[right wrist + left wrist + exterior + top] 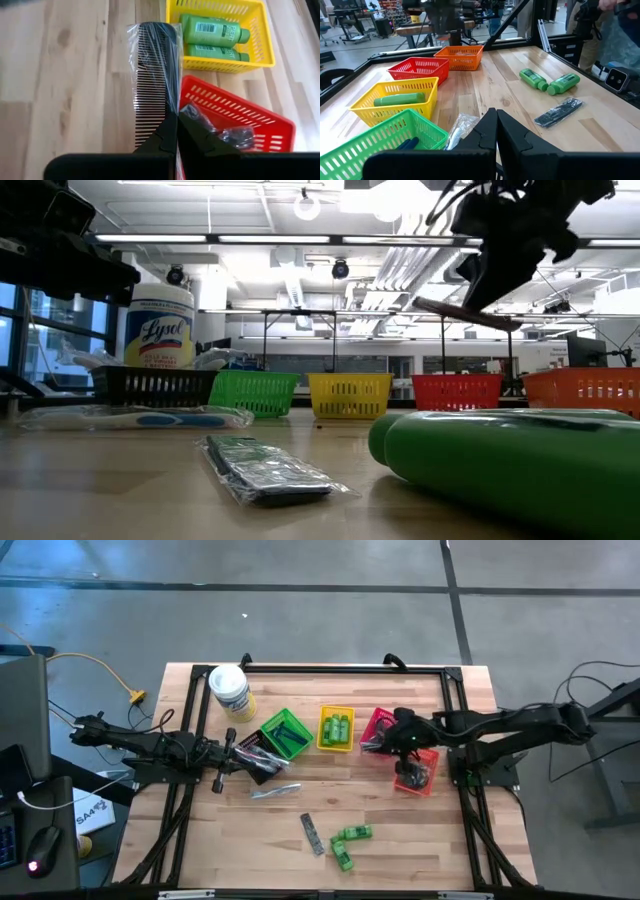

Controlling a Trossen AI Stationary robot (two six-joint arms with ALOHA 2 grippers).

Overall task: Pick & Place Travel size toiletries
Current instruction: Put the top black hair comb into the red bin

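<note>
We are part way through sorting on the table (200, 840). Five baskets sit in a row across its middle: black (252, 750), green (286, 732), yellow (336, 727), red (378, 726) and orange (417, 772). Two green bottles (212, 30) already lie in the yellow basket. Our right gripper (176, 125) has its fingers pinched shut on a wrapped black comb (154, 75), up over the red basket. Our left gripper (496, 120) waits shut by the black basket, holding nothing. Near the front edge, we count two bottles (350, 840) and one dark packet (313, 833) left.
</note>
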